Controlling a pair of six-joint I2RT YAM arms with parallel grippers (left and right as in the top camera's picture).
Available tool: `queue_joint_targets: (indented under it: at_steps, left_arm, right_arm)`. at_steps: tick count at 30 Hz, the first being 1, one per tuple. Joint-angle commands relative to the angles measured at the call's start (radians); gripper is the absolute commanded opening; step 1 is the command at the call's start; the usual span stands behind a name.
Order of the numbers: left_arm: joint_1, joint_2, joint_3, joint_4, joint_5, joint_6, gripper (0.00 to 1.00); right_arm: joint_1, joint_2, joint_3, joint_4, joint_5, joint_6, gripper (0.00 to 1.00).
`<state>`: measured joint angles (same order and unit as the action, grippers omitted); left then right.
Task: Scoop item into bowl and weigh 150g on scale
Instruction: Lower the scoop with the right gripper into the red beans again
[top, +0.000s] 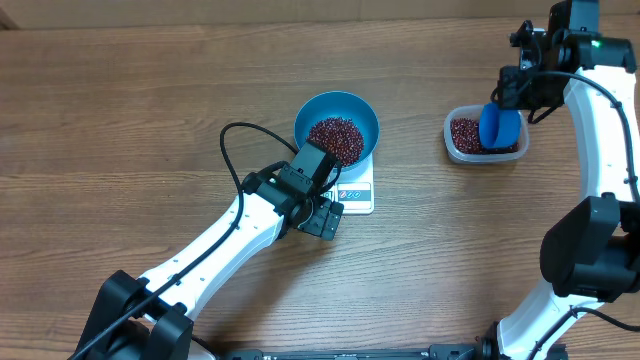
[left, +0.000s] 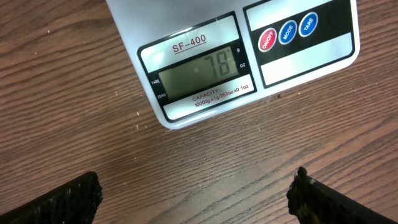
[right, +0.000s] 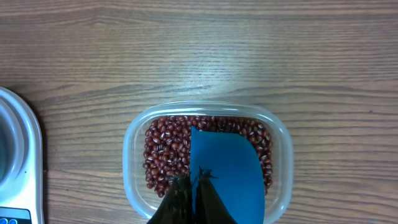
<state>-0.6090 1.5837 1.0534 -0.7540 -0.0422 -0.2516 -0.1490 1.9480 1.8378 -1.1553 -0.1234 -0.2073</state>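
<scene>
At mid-table, the bowl sits on the scale, with a heap of beans inside it. Just in front of the scale's display edge hangs the left gripper, its jaws spread wide and holding nothing. Its two fingers show at the lower corners of the left wrist view, above bare table. That view looks down on the display, which reads 78, beside a red button and two blue buttons. Well off to the right, the tub holds more beans. The right gripper is over it, clamped tight on the scoop. The scoop's blue blade lies over the tub's beans, toward the tub's right side in the right wrist view. Whether it touches them cannot be told. Tub and scale stand well apart.
</scene>
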Motion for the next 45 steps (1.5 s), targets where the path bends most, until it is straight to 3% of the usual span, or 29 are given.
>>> queue_joint_targets:
  at_steps: [1,6,10,12,15,19,22,24,27,30,38,40,41,45]
  left_arm:
    - [-0.007,-0.007,-0.005,0.003,-0.01,0.02,0.99]
    - [-0.007,-0.007,-0.005,0.003,-0.01,0.02,0.99]
    - [-0.007,-0.007,-0.005,0.003,-0.01,0.02,0.99]
    - [-0.007,-0.007,-0.005,0.003,-0.01,0.02,1.0]
    - [-0.007,-0.007,-0.005,0.003,-0.01,0.02,0.99]
    - [-0.007,-0.007,-0.005,0.003,-0.01,0.02,1.0]
    - [-0.007,-0.007,-0.005,0.003,-0.01,0.02,0.99]
    - [-0.007,-0.007,-0.005,0.003,-0.01,0.02,1.0]
    - [-0.007,-0.007,-0.005,0.003,-0.01,0.02,1.0]
    - [-0.007,-0.007,-0.005,0.003,-0.01,0.02,1.0]
    - [-0.007,-0.007,-0.005,0.003,-0.01,0.02,1.0]
    - [-0.007,-0.007,-0.005,0.003,-0.01,0.02,1.0]
    - [-0.007,-0.007,-0.005,0.003,-0.01,0.02,1.0]
    - [-0.007,-0.007,-0.005,0.003,-0.01,0.02,0.99]
  right_arm:
    - [0.004,0.001,-0.042,0.031,-0.009,-0.007,0.05]
    - [0.004,0.001,-0.076,0.085,-0.009,-0.007,0.06]
    - [0.004,0.001,-0.076,0.08,-0.009,-0.007,0.13]
    - [0.004,0.001,-0.076,0.072,-0.009,-0.007,0.22]
    - [0.004,0.001,-0.076,0.061,-0.009,-0.007,0.26]
    - [0.004,0.001,-0.076,0.047,-0.009,-0.003,0.42]
    - [0.004,0.001,-0.078,0.021,-0.009,-0.003,0.48]
    - [0.004,0.001,-0.081,0.021,-0.009,-0.003,0.45]
    - [0.004,0.001,-0.083,0.013,-0.01,-0.003,0.3]
    - [0.004,0.001,-0.083,-0.004,-0.017,-0.003,0.24]
    - [0.004,0.001,-0.083,-0.063,-0.016,-0.003,0.22]
    - [0.004,0.001,-0.083,-0.059,-0.016,-0.003,0.17]
    - [0.004,0.001,-0.083,-0.058,-0.016,-0.003,0.1]
    - [0.004,0.001,-0.083,-0.06,-0.016,-0.003,0.07]
